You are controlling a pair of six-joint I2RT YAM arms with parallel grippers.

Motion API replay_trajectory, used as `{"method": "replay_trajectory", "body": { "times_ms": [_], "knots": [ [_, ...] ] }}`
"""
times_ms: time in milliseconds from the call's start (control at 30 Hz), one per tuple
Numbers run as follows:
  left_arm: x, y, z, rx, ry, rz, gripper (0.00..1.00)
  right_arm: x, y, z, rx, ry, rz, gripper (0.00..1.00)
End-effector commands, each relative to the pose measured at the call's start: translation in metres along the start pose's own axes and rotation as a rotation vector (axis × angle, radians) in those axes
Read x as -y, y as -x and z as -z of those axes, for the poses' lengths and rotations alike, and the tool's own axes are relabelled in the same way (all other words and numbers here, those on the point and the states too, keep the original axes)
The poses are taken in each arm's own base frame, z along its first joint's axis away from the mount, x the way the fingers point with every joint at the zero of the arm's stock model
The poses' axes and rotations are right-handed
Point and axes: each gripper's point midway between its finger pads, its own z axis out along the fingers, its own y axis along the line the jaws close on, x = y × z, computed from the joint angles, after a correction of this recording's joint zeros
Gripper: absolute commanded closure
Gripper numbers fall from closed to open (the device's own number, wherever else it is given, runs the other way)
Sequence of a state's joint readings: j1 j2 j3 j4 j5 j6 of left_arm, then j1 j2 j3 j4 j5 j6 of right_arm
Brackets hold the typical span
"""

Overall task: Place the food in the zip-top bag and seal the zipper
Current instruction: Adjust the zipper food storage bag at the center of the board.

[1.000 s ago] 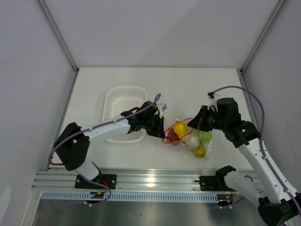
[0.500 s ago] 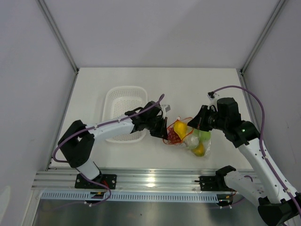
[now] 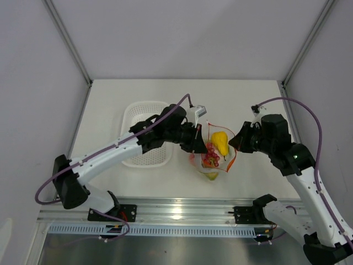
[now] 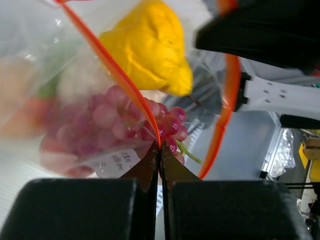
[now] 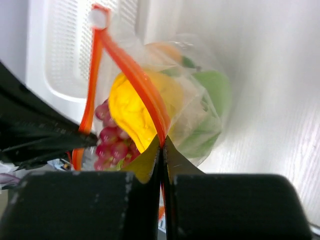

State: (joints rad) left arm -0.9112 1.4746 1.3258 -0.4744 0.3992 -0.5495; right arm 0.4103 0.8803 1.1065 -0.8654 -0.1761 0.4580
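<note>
White tabletop [image 3: 248,105] inside pale grey walls, with a metal rail [image 3: 182,207] along the near edge and a white perforated basket [image 3: 140,118] left of centre. Just right of the basket, the clear zip-top bag [image 3: 212,165] is between the two arms, its mouth gaping. Its orange-red zipper [image 4: 115,70] runs roughly crosswise from arm to arm. A yellow fruit [image 3: 220,141], purple-red grapes [image 3: 210,160] and a green apple [image 5: 212,92] sit inside. The left gripper [image 4: 160,150] has its jaws pinched tight on one zipper lip. The right gripper [image 5: 162,145] is clamped on the opposite lip.
</note>
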Motion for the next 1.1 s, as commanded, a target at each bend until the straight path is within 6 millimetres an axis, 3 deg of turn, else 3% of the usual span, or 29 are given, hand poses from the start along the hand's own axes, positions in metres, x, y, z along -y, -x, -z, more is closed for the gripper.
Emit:
{"method": "replay_trajectory", "body": {
  "times_ms": [0,67,100,200,300,400,433,500,633,733,767,833,867,900,967,1067],
  "knots": [
    [0.037,0.000,0.027,0.042,-0.092,-0.048,0.99,-0.028,0.009,0.021,0.057,0.129,0.007,1.00],
    [0.024,-0.006,0.020,0.032,-0.047,-0.020,0.99,-0.022,-0.003,0.008,0.026,0.123,-0.028,1.00],
    [0.004,-0.021,0.008,-0.008,-0.001,0.009,1.00,-0.012,-0.017,-0.007,-0.009,0.106,-0.044,1.00],
    [-0.035,-0.035,-0.014,-0.058,0.089,0.069,0.99,-0.002,-0.033,-0.033,-0.051,0.104,-0.064,1.00],
    [-0.045,-0.031,-0.018,-0.060,0.107,0.084,0.99,0.004,-0.032,-0.042,-0.075,0.062,-0.040,1.00],
    [-0.028,-0.002,0.001,0.011,0.097,0.039,0.99,-0.006,-0.012,-0.033,-0.066,0.057,-0.003,1.00],
    [-0.008,0.016,0.021,0.062,0.074,0.014,1.00,-0.017,0.005,-0.021,-0.023,0.082,0.009,1.00],
    [0.017,0.030,0.047,0.126,0.024,-0.009,0.99,-0.034,0.017,0.003,0.016,0.121,0.020,1.00],
    [0.037,0.030,0.069,0.165,-0.030,-0.005,0.99,-0.054,0.016,0.031,0.058,0.212,-0.016,1.00],
    [0.016,0.013,0.052,0.131,0.005,0.036,1.00,-0.048,0.000,0.015,0.039,0.233,-0.054,1.00],
    [0.001,-0.001,0.037,0.084,0.031,0.063,0.99,-0.036,-0.016,-0.001,-0.005,0.202,-0.066,1.00],
    [-0.009,-0.005,0.021,0.062,0.044,0.075,0.99,-0.027,-0.022,-0.020,-0.025,0.179,-0.049,1.00],
    [-0.026,-0.013,0.004,0.019,0.082,0.093,0.99,-0.017,-0.026,-0.035,-0.053,0.131,-0.047,1.00],
    [-0.030,-0.009,-0.002,0.012,0.095,0.080,0.99,-0.014,-0.024,-0.040,-0.060,0.111,-0.038,1.00],
    [-0.037,-0.003,-0.009,0.000,0.130,0.081,0.99,-0.013,-0.021,-0.043,-0.079,0.085,-0.011,1.00],
    [-0.014,0.008,0.005,0.038,0.099,0.053,0.99,-0.034,0.001,-0.021,-0.032,0.122,0.026,1.00]
  ]
}}
